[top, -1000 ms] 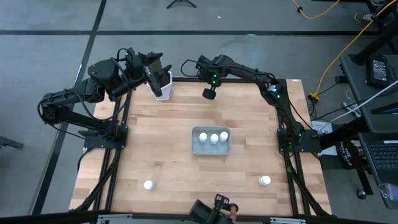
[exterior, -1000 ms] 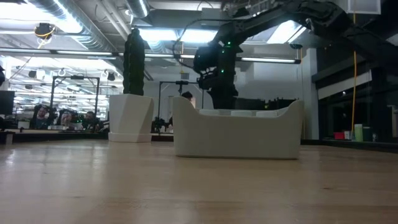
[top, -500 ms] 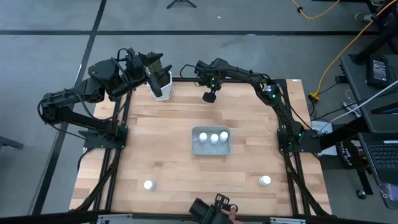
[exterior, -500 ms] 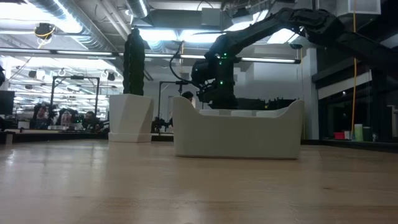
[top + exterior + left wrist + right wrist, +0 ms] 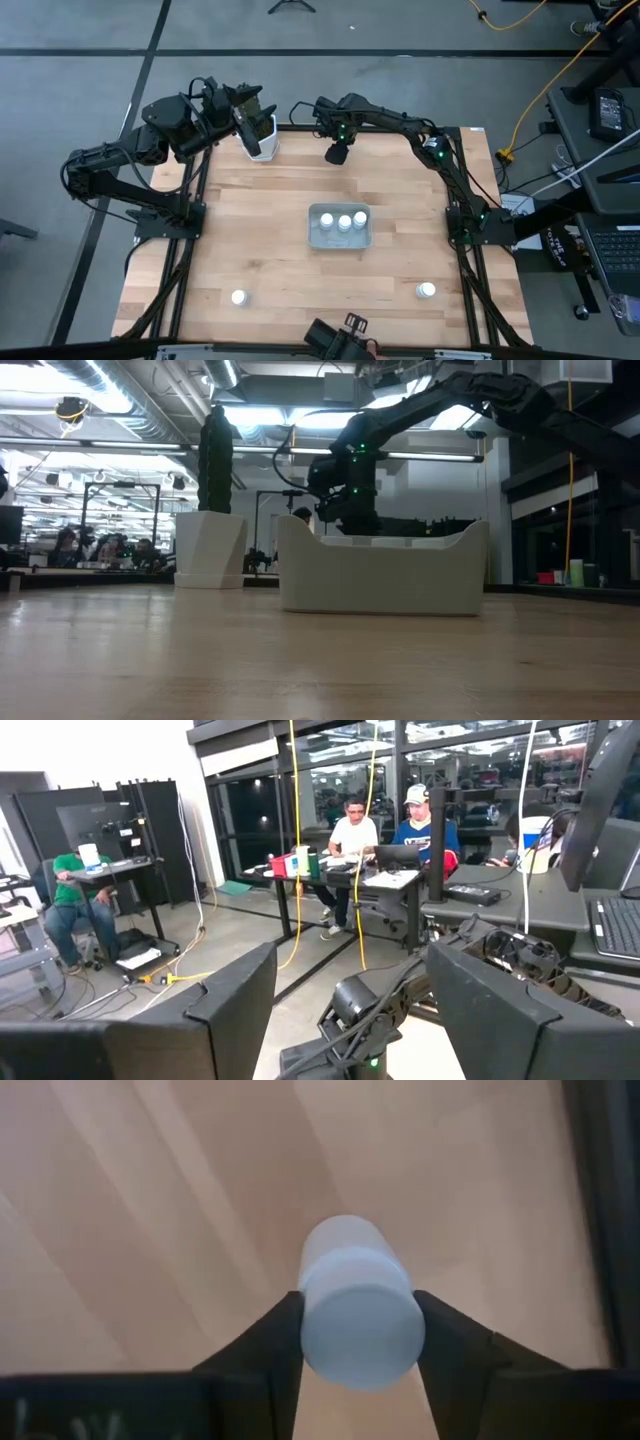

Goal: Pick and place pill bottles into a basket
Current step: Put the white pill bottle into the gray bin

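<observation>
Three pill bottles (image 5: 341, 222) stand in the pale basket (image 5: 318, 240) at the table's middle. Two more stand on the wood near the front edge, one at the left (image 5: 238, 297) and one at the right (image 5: 427, 291). Another pill bottle (image 5: 358, 1315) is at the far edge, with my right gripper (image 5: 337, 153) shut on it from above. In the low view the basket (image 5: 380, 572) hides that gripper's fingers. My left gripper (image 5: 352, 960) is open and held high beside the white cactus pot (image 5: 262, 140). My right gripper pinches the bottle's white cap (image 5: 312, 1325) between its two fingers (image 5: 268, 1348), one on each side of it. The fingers point down from above. The bottle stays upright below them, with its body (image 5: 345, 1245) toward the wood; whether its base rests on the table I cannot tell.
The cactus pot (image 5: 210, 550) stands at the far left corner, close to the left arm. Bare wood lies between the basket and the far edge. People sit at desks in the room beyond the table (image 5: 380, 830).
My right gripper has sunk a little toward the table at the far edge.
</observation>
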Controlling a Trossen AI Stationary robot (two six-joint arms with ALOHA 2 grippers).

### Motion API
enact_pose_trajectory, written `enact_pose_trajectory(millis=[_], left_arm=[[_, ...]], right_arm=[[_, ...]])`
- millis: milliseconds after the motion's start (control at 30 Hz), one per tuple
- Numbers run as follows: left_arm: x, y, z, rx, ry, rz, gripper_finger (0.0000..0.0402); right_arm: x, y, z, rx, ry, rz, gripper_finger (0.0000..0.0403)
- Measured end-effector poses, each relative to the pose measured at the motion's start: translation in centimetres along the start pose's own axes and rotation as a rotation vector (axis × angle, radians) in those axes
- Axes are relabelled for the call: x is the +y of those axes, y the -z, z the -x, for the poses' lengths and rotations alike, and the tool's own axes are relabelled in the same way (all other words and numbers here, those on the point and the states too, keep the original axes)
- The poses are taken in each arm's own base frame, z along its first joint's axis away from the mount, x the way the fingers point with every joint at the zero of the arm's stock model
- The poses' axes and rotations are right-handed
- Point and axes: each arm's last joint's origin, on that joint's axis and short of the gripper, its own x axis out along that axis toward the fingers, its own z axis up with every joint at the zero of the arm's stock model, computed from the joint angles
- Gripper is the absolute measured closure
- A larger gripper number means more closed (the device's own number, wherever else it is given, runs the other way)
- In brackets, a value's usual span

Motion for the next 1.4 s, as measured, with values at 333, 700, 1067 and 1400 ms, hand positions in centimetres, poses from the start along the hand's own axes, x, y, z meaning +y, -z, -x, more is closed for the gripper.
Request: enact_pose_trajectory(millis=[333,700,1067,1400], left_arm=[[0.1,0.0,0.2,0.005,-0.001,-0.015,0.0148],[2.2,0.5,2.9,0.116,-0.163,-0.060,0.0148],[2.8,1.6,4.4,0.225,-0.103,-0.053,0.0148],[2.4,1.8,4.3,0.249,0.049,-0.041,0.0148]], right_arm=[[0.9,1.1,0.4,0.118,-0.040,0.030,0.0251],[4.7,2.8,8.0,-0.003,-0.026,0.110,0.0251],[13.9,10.3,20.5,-0.269,-0.088,0.379,0.0251],[22.9,14.3,21.8,-0.303,-0.074,0.395,0.0251]])
